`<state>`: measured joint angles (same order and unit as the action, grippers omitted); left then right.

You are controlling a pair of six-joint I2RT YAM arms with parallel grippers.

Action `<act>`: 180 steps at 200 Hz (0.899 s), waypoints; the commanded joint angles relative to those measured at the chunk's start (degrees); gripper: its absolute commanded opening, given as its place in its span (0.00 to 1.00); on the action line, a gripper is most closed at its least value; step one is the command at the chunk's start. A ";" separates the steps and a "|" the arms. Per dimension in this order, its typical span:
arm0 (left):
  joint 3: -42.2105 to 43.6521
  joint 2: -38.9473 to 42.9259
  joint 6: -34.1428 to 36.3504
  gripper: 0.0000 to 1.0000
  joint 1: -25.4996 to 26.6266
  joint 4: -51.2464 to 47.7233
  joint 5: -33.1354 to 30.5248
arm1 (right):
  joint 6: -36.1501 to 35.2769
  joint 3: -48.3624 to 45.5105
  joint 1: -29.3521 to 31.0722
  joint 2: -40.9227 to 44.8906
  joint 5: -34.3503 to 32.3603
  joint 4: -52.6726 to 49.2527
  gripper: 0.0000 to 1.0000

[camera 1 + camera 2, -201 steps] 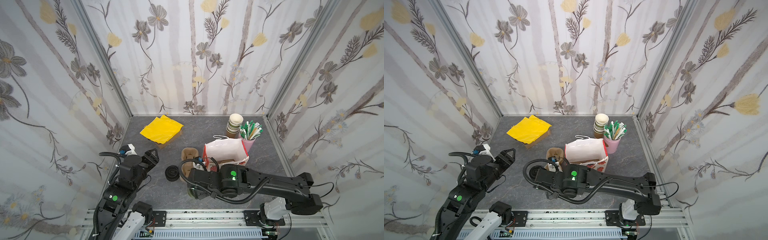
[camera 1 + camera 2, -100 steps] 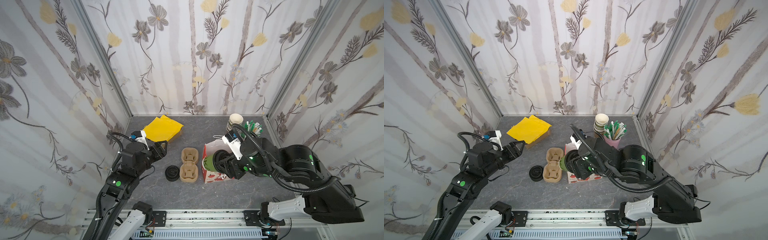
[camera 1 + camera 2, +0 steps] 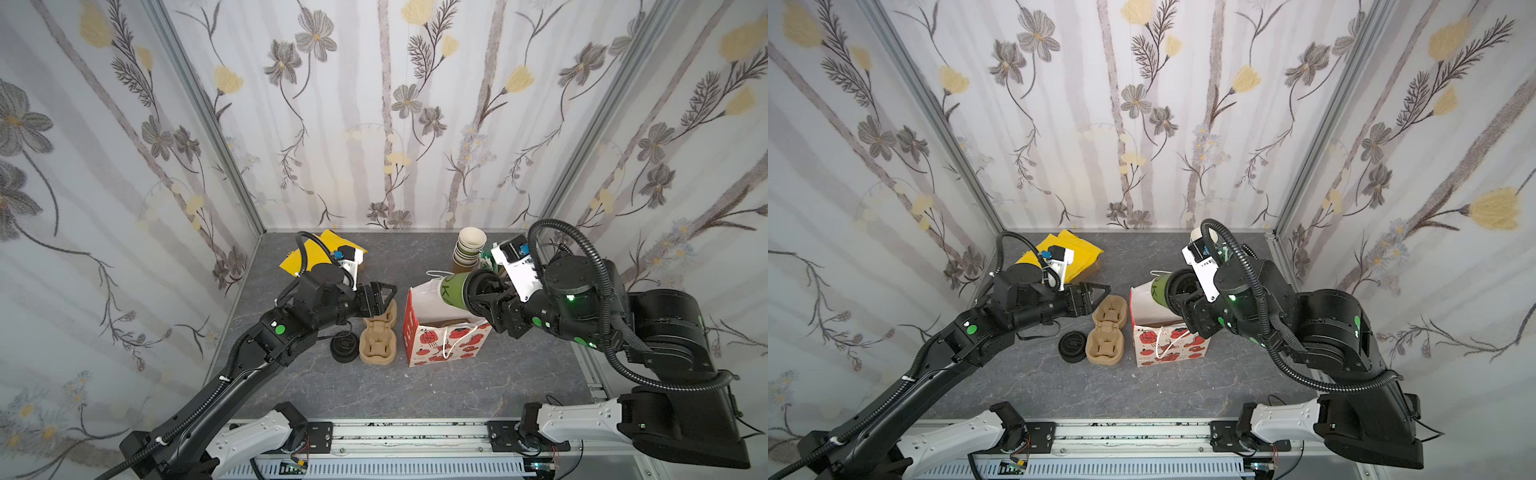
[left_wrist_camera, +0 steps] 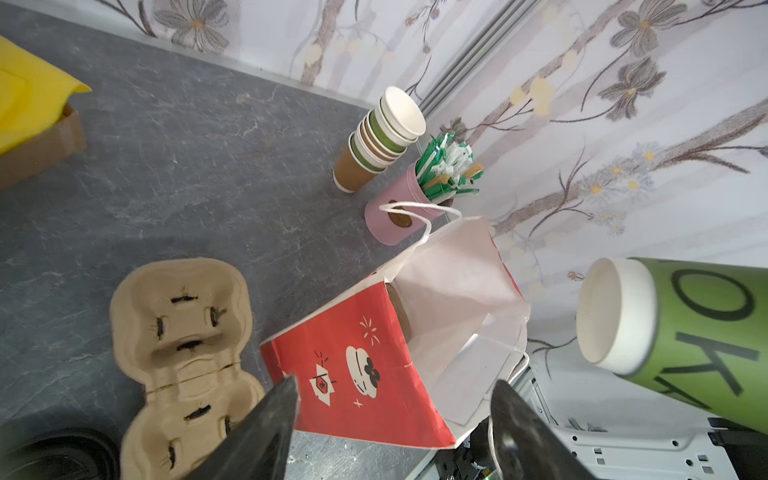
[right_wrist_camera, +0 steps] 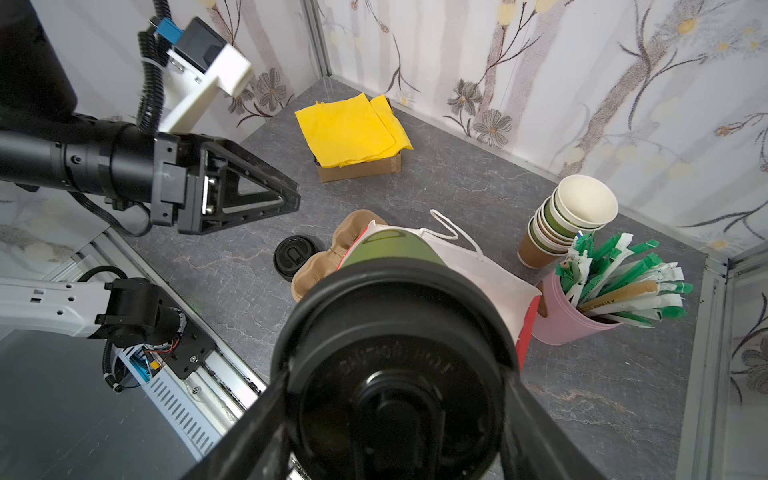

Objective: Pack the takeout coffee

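1. The takeout coffee (image 3: 451, 291) is held clear of the table (image 3: 415, 395). It lies almost on its side above the mouth of the red-and-white paper bag (image 3: 432, 345), with its base pointed toward the left arm and its black lid (image 5: 395, 353) toward the right wrist.
2. The right tool (image 3: 486, 297) is closed on the cup at the lid end, with the fingers set wide on either side of the lid's rim. The left tool (image 3: 380, 297) is open and empty. It is poised over the pulp carrier (image 3: 378, 336) just beside the bag, and neither is touched by it.
3. Because only the lid end is gripped, the lid could be levered off when the cup is turned upright, or the cup could pivot between the fingers. Any drink inside could be spilt through the sip hole while the cup is tilted.
4. The bag is steadied by nothing. If its rim or its white cord handle (image 4: 415, 208) is caught by the cup's base on the way down, the bag could be crumpled, dragged or tipped toward the pink holder (image 4: 390, 216).
5. If the cup is released before it is righted, it would be left lying on its side in the bag.
6. Something brown is seen inside the bag, but what it is cannot be told. The cup's seating could be obstructed by it.
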<state>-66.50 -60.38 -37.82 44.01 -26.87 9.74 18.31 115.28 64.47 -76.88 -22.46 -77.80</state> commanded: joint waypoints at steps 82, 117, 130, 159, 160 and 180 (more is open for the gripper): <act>-11.07 -15.19 -7.19 0.70 6.77 -8.89 -10.74 | 0.42 -3.86 -0.10 1.20 0.11 0.15 0.62; -13.78 -17.94 -5.96 0.60 8.69 -10.27 -11.58 | 0.55 -4.29 -0.10 1.73 -0.44 0.19 0.62; -14.09 -18.58 -5.53 0.55 8.95 -11.41 -11.75 | 0.50 -4.70 -0.10 1.97 -0.55 0.19 0.62; -14.23 -19.23 -4.65 0.44 9.46 -13.87 -12.27 | 0.33 -5.73 -0.12 2.24 -0.74 0.11 0.62; -14.25 -19.28 -4.64 0.44 9.45 -13.89 -12.28 | 0.33 -5.75 -0.08 2.25 -0.70 0.11 0.62; -14.44 -19.34 -4.04 0.38 9.53 -14.85 -12.80 | 0.15 -5.76 -0.15 2.09 -0.77 0.18 0.61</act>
<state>-80.14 -79.55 -43.44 53.41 -39.55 -1.37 18.96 109.78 64.34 -74.54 -21.82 -79.22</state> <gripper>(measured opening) 0.413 0.672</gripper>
